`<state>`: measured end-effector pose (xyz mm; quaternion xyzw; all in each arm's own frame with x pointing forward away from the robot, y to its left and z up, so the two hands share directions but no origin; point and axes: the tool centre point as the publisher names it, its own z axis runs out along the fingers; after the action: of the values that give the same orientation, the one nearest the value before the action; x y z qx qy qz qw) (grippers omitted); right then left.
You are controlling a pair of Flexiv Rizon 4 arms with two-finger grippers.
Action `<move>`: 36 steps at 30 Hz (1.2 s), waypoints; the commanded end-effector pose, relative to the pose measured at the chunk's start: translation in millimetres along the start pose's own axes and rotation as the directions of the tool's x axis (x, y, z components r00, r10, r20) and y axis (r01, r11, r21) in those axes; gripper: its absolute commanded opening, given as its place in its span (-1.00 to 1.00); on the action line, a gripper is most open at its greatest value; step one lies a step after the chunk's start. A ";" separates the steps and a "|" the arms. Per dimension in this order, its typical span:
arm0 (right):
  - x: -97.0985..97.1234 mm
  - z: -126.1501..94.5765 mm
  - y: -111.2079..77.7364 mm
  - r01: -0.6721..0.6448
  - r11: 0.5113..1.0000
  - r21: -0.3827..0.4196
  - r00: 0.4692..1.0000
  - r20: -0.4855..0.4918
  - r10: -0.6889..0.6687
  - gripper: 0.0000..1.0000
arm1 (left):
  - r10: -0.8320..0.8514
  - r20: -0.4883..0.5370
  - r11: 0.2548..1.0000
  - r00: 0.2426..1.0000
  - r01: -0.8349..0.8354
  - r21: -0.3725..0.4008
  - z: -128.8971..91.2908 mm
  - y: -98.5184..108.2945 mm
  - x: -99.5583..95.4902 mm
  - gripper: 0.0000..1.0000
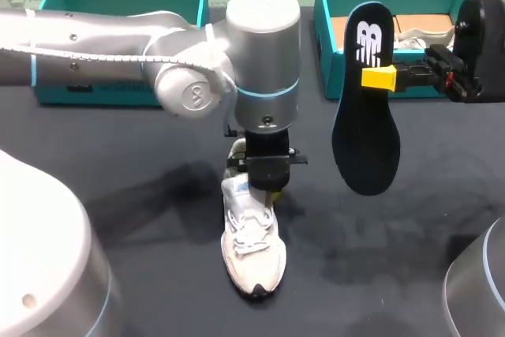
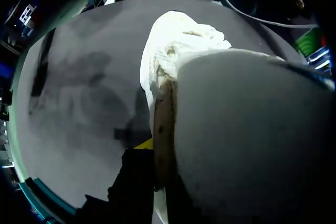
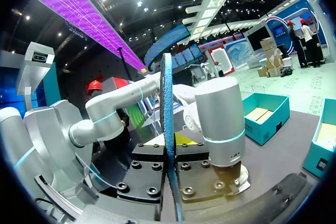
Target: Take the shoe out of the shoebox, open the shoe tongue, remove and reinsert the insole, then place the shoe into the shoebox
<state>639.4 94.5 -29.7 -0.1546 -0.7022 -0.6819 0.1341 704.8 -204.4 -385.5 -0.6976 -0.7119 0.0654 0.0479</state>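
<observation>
A white sneaker (image 1: pixel 251 250) lies on the dark table, toe toward the near edge. My left gripper (image 1: pixel 267 183) comes straight down on its heel and is shut on the heel edge. In the left wrist view the shoe (image 2: pixel 178 45) fills the space ahead, and only one yellow fingertip (image 2: pixel 144 144) shows beside the heel wall. My right gripper (image 1: pixel 379 78) holds the black insole (image 1: pixel 364 140) in the air, right of the shoe, hanging heel up. In the right wrist view the insole (image 3: pixel 167 103) stands edge-on between that gripper's (image 3: pixel 176 148) fingers.
Two teal shoeboxes stand at the back: one at the left (image 1: pixel 79 92) behind my left arm, one at the right (image 1: pixel 331 45) holding the other white shoe, just behind the insole. My left arm (image 3: pixel 218 114) stands close ahead of the right gripper.
</observation>
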 end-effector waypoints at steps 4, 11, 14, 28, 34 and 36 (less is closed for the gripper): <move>0.3 0.5 -0.9 -0.001 1.000 0.001 1.000 0.002 0.001 -1.00 | 0.018 0.002 1.000 1.000 -0.018 -0.012 5.3 1.0 -13.5 -0.28; 0.3 0.5 -0.9 -0.001 1.000 0.001 1.000 0.002 0.001 -1.00 | 0.015 0.088 0.999 0.996 -0.013 -0.033 -21.3 6.0 -15.4 0.84; 0.3 0.5 -0.9 -0.001 1.000 0.001 1.000 0.002 0.001 -1.00 | 0.017 0.167 0.998 0.986 -0.007 -0.063 -49.2 8.8 -12.2 1.00; 0.3 0.5 -0.9 -0.001 1.000 0.001 1.000 0.002 0.001 -1.00 | -0.015 0.575 0.991 0.818 0.087 -0.098 -169.3 10.8 -4.9 1.00; 0.3 0.5 -0.9 -0.001 1.000 0.001 1.000 0.002 0.001 -1.00 | -0.015 0.575 0.991 0.818 0.087 -0.098 -169.3 10.8 -4.9 1.00; 0.3 0.5 -0.9 -0.001 1.000 0.001 1.000 0.002 0.001 -1.00 | -0.015 0.575 0.991 0.818 0.087 -0.098 -169.3 10.8 -4.9 1.00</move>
<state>639.3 94.5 -29.7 -0.1546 -0.7022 -0.6820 0.1341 746.5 -212.9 -219.8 -0.6359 -0.7222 0.2052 -0.1787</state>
